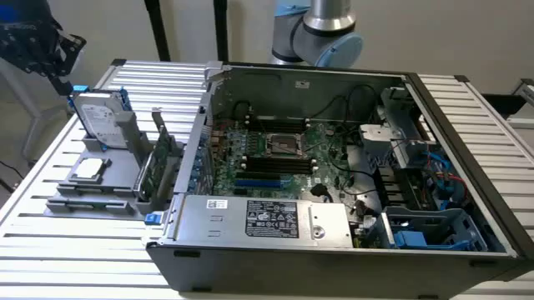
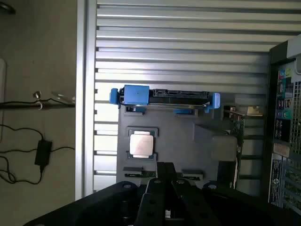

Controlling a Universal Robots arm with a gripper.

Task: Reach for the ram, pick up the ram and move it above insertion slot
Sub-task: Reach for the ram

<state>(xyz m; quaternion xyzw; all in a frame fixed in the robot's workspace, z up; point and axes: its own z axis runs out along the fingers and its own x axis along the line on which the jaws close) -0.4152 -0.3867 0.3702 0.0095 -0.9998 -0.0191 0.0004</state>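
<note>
Wrist view: hand (image 2: 165, 167), closed and empty, hangs above a grey parts tray (image 2: 197, 141) holding the ram (image 2: 137, 173), beside an open computer case (image 1: 334, 156) on the bench (image 1: 50, 250).

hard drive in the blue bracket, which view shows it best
The exterior view: the hard drive stands upright on the gray holder, its labeled face toward the camera. The wrist view catches its thin top edge between the blue bracket ends.

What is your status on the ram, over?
Gripper high over the gray tray, touching nothing. Ram standing upright in a slot on the tray, not picked up. Nothing seen in the way.
</note>
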